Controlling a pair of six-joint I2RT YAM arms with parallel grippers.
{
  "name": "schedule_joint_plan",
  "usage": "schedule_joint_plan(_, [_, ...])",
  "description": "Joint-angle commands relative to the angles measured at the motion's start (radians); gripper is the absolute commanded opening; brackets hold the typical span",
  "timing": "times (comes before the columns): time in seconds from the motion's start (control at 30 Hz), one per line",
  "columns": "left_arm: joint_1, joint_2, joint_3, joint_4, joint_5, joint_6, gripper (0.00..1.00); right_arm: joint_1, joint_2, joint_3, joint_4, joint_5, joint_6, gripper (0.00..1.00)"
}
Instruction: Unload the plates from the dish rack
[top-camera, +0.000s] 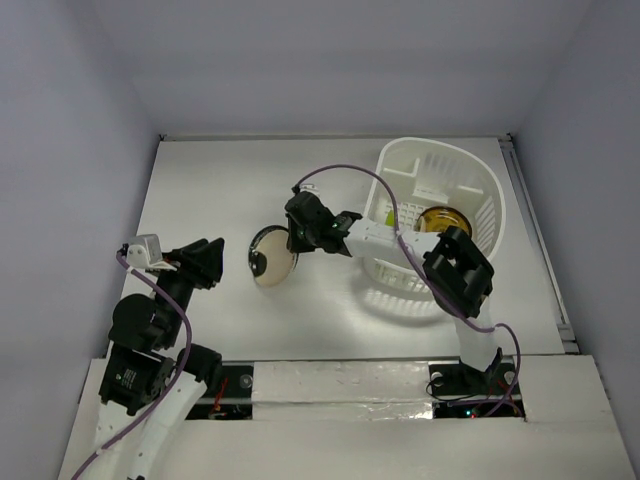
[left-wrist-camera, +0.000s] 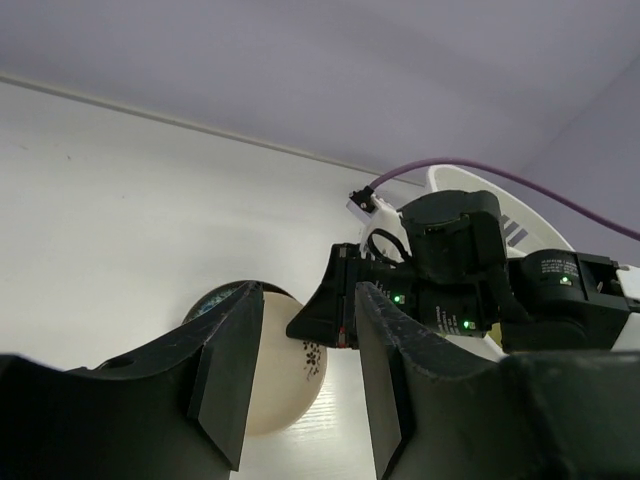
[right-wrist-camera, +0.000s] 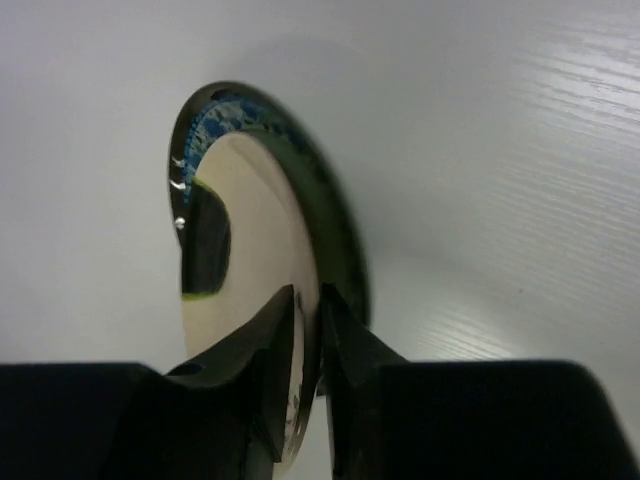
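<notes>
My right gripper (top-camera: 291, 240) is shut on the rim of a cream plate with dark marks (top-camera: 274, 264), holding it over a blue-green patterned plate (top-camera: 262, 238) that lies on the table left of the dish rack (top-camera: 470, 180). In the right wrist view the fingers (right-wrist-camera: 275, 330) pinch the cream plate (right-wrist-camera: 250, 250), with the blue-green plate's rim (right-wrist-camera: 215, 110) behind it. A yellow-orange plate (top-camera: 444, 220) and a lime green plate (top-camera: 385, 215) stand in the rack. My left gripper (top-camera: 214, 259) is open and empty, left of the plates. Its view shows the cream plate (left-wrist-camera: 285, 385) and right gripper (left-wrist-camera: 340, 305).
The white dish rack sits at the right of the table, its wall showing in the left wrist view (left-wrist-camera: 520, 225). The right arm's elbow (top-camera: 458, 270) hangs over the rack's near side. Purple cables trail from both arms. Walls close the table on three sides.
</notes>
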Motion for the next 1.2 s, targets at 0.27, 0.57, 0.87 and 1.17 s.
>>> schedule_joint_plan(0.27, [0.002,0.012,0.002,0.036,0.011,-0.003,0.39,0.030,-0.041,-0.036,-0.039,0.066,-0.040,0.72])
schedule_joint_plan(0.57, [0.002,0.012,0.002,0.040,0.022,0.000,0.40,0.048,-0.200,0.010,-0.161,0.162,-0.110,0.71])
schedule_joint_plan(0.87, [0.002,0.007,0.000,0.039,0.025,0.001,0.40,0.024,-0.491,-0.039,-0.329,0.469,-0.129,0.00])
schedule_joint_plan(1.17, [0.002,0.007,0.000,0.042,0.027,0.000,0.40,-0.154,-0.623,-0.176,-0.449,0.489,-0.129,0.37])
